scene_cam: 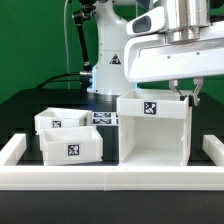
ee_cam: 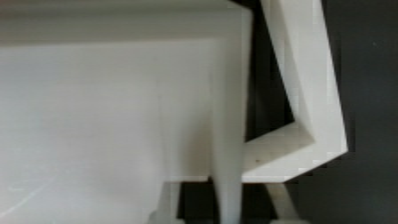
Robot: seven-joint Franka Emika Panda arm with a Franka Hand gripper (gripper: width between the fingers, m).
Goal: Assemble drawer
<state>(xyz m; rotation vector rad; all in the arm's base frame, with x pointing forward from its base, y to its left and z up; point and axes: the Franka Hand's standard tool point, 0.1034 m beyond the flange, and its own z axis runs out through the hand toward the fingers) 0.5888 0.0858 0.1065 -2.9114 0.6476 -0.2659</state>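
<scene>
Fig.: drawer housing (scene_cam: 155, 135) upright on tabletop (scene_cam: 15, 118), centre-right | rear tray (scene_cam: 57, 121) & front tray (scene_cam: 70, 148) just beside each other, toward exterior view's left | gripper (scene_cam: 184, 94) at housing's top rear corner, astride its side; it pinches the side wall.

This is a robotics lab test bench, not a home or a shop. A white industrial robot arm (scene_cam: 105, 50) stands at the back of a black table (scene_cam: 20, 105), with a cable (scene_cam: 74, 40) hanging beside it against a green backdrop (scene_cam: 30, 40). A low white rail (scene_cam: 110, 180) fences the table's edge. A white plastic box (scene_cam: 150, 145) and 2 trays (scene_cam: 70, 150) carry black-and-white square tags (scene_cam: 150, 110). A marker board (scene_cam: 105, 117) lies flat near the arm's base.
</scene>
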